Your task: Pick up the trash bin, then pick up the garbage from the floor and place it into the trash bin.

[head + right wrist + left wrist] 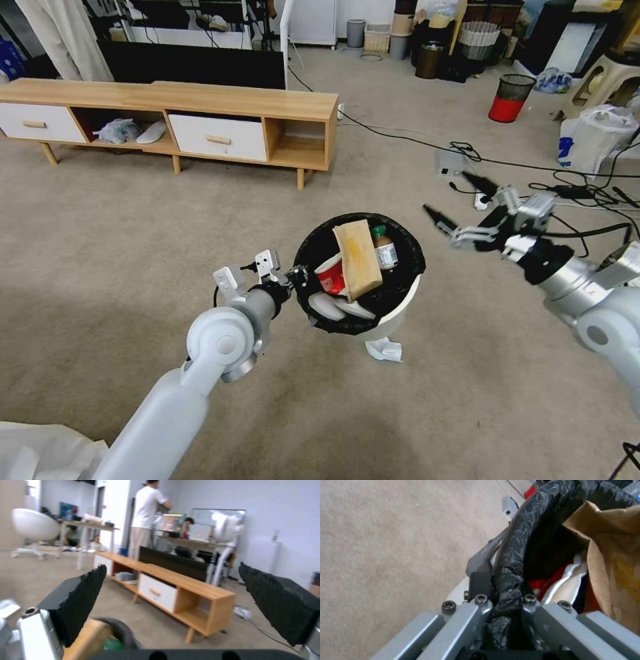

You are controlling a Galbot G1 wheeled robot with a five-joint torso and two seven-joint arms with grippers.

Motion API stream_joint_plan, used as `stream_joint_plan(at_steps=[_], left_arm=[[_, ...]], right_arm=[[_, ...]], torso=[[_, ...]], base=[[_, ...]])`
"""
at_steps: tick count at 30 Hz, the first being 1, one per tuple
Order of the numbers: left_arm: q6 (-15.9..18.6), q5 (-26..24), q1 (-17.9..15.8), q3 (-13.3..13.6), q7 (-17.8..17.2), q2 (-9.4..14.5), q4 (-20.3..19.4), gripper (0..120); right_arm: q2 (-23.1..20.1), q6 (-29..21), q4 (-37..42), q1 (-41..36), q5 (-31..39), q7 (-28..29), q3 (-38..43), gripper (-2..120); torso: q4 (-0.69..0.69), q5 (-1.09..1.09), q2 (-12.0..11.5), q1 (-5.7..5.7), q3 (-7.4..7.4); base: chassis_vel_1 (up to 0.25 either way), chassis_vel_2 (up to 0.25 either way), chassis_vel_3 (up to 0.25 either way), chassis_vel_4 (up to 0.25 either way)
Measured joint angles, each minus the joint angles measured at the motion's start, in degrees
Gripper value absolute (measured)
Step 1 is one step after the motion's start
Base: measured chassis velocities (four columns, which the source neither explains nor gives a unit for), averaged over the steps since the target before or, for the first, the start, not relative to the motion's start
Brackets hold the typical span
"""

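The carpeted floor [120, 267] spreads wide around me, with a long wooden cabinet [200, 113] far off to the left and a tangle of black cables [533, 173] far to the right. In the middle, just ahead of me, is the trash bin [393, 313], white with a black bag liner [407, 247] folded over its rim. My left gripper [297, 277] is at the bin's left rim, and in the left wrist view my fingers [480, 580] are clamped on the rim and liner together, one inside and one outside. My right gripper [460, 213] hangs in the air to the right of the bin and a little beyond it, fingers [83, 597] spread wide apart with nothing between them.

The bin already holds a brown paper bag [358, 257] leaning across the top, a red-white paper cup [331, 275] on its near left, a green-capped bottle [384, 248] on its far right and something white [337, 308] on the near side. A white tissue [385, 349] lies on the carpet just beside the bin's near base.

I judge the tissue to be the piece left. To do it well I should keep my left grip firm and the bin level so the tall bag does not tip out, then bring my right fingers low to the carpet, pinch the crumpled middle, and avoid bumping the bin's wall. Thin paper may slip, so close fully before lifting.
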Motion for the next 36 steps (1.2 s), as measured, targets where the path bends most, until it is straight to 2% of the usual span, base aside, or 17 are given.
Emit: stream_joint_plan(at_steps=[14,26,36], left_arm=[[-0.1,0.3,0.1,-1.7,0.1,1.2,-0.9,2],[-0.1,-0.2,-0.5,-3.6,0.2,2.1,-2.0,2],[-0.1,-0.4,-0.4,-4.4,0.2,2.3,-2.5,2]], right_arm=[[4.3,0.2,-5.2,-1.2,-1.2,0.9,2.1,100],[6.3,0.6,-11.2,-5.3,-9.8,0.5,-4.1,100],[7.3,1.6,-15.8,-5.5,-14.0,0.0,-9.0,100]], torso=[[0.0,0.0,0.0,0.0,0.0],[0.0,0.0,0.0,0.0,0.0],[0.0,0.0,0.0,0.0,0.0]], base=[[0.0,0.0,0.0,0.0],[0.0,0.0,0.0,0.0],[0.0,0.0,0.0,0.0]])
